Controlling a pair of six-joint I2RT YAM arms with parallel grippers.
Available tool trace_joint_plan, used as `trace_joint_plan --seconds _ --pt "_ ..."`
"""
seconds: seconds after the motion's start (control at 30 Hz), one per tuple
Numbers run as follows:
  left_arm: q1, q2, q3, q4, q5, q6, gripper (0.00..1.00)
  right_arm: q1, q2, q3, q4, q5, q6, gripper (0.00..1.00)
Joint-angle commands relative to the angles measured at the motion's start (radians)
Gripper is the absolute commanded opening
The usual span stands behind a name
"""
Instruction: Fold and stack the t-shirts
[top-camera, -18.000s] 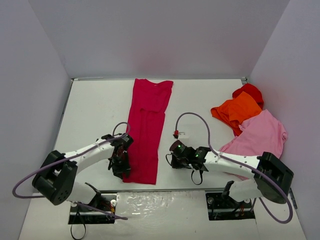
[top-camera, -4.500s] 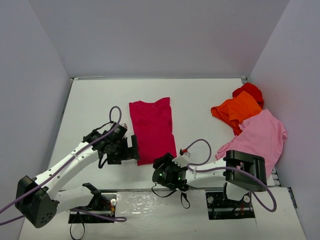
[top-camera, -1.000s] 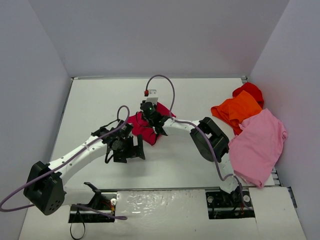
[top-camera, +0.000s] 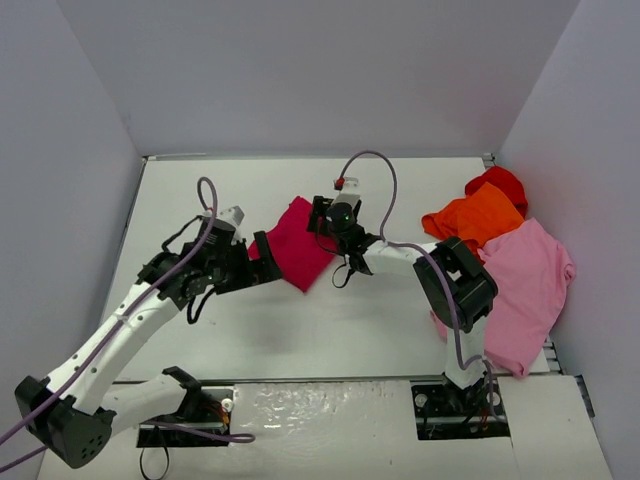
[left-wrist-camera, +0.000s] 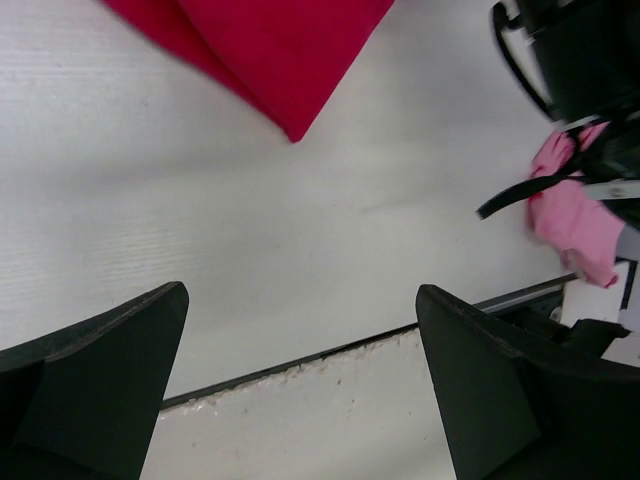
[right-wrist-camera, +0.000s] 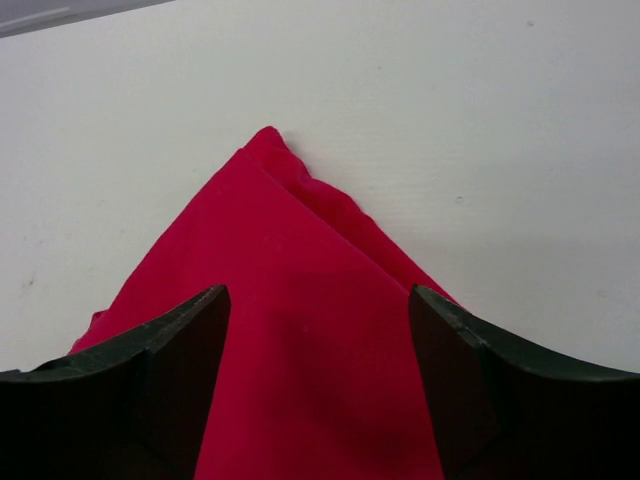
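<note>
Trouble is likeliest down by the bases, where the light pink t-shirt lies spread close to the near edge of the counter, with the elbow of the right arm standing over its left border. If that arm swings with the elbow low, it could catch the loose cloth and rumple it or push it toward the edge.

Farther in, the risk is to the finished fold. The crimson t-shirt lies as a compact, layered square turned cornerwise, and both sets of jaws are close to it. A dragging move from either could peel the top layer open or skew the packet, since soft cloth probably slides easily on the smooth white surface.

Beyond, the orange t-shirt and the bright red t-shirt sit bunched together at the far right, with the orange one touching the pink. A pull on one may tow its neighbours.

The left jaws gape fully and hold nothing. They hang over bare counter just beside the near left side of the crimson square, and the left wrist view shows only one corner of it past the fingertips. The right jaws are likewise spread wide and empty, at the far right side of the square. The right wrist view shows the cloth lying flat under and between the two fingers, one corner pointing away, with neither finger pinching it.
</note>
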Motion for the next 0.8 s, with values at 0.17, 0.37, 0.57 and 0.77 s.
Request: trace_joint_plan --seconds 0.17,0.37,0.57,0.77 --pt "0.027 -0.063 0.049 -0.086 -0.076 -0.005 0.96 0.021 0.014 0.119 0.060 -0.125 -0.001 0.01" --pt "0.050 -0.077 0.039 -0.094 -0.075 -0.009 0.96 0.022 0.071 0.141 0.037 -0.183 0.028 0.01" --pt "0.066 -0.052 0.049 -0.093 -0.073 0.006 0.97 0.053 0.128 0.119 0.070 -0.265 0.092 0.00" --pt "0.076 -0.024 0.053 -0.084 -0.062 0.018 0.97 0.097 0.197 0.076 0.015 -0.303 0.124 0.00"
